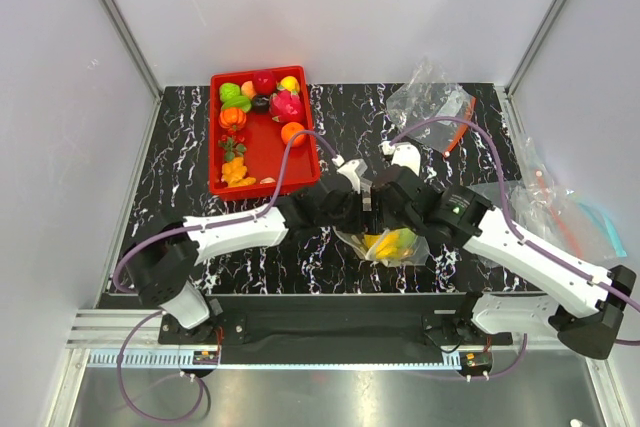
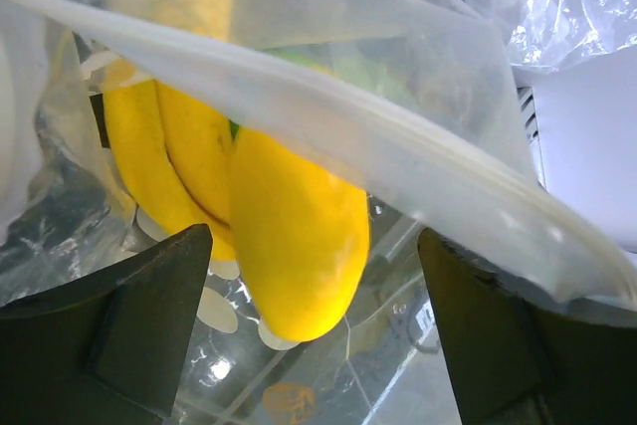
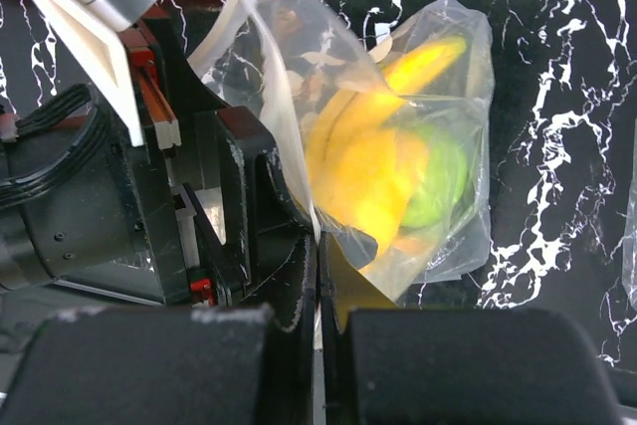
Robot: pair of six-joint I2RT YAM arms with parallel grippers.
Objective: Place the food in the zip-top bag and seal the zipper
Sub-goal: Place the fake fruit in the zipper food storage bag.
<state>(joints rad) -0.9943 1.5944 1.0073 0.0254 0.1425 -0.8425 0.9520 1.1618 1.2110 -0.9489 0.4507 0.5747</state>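
Note:
The dotted clear zip-top bag (image 1: 392, 245) lies at the table's middle front with food inside. A yellow banana bunch (image 2: 169, 156) and a yellow oval fruit (image 2: 299, 236) show through it. The green apple (image 3: 443, 181) sits to the right of the bananas (image 3: 428, 57). The whitish zipper (image 2: 348, 116) runs slantwise across the left wrist view. My right gripper (image 3: 318, 246) is shut on the bag's mouth edge at the zipper (image 3: 274, 87). My left gripper (image 2: 314, 345) is open, with its fingers wide apart either side of the bag mouth. Both grippers meet just above the bag, left (image 1: 355, 192) and right (image 1: 385, 197).
A red tray (image 1: 214, 137) at the back left holds several toy foods, among them a round orange (image 1: 292, 132). A clear bag with an orange-red zipper (image 1: 430, 102) lies at the back right. Plain clear bags (image 1: 560, 212) lie at the right edge. White walls enclose the table.

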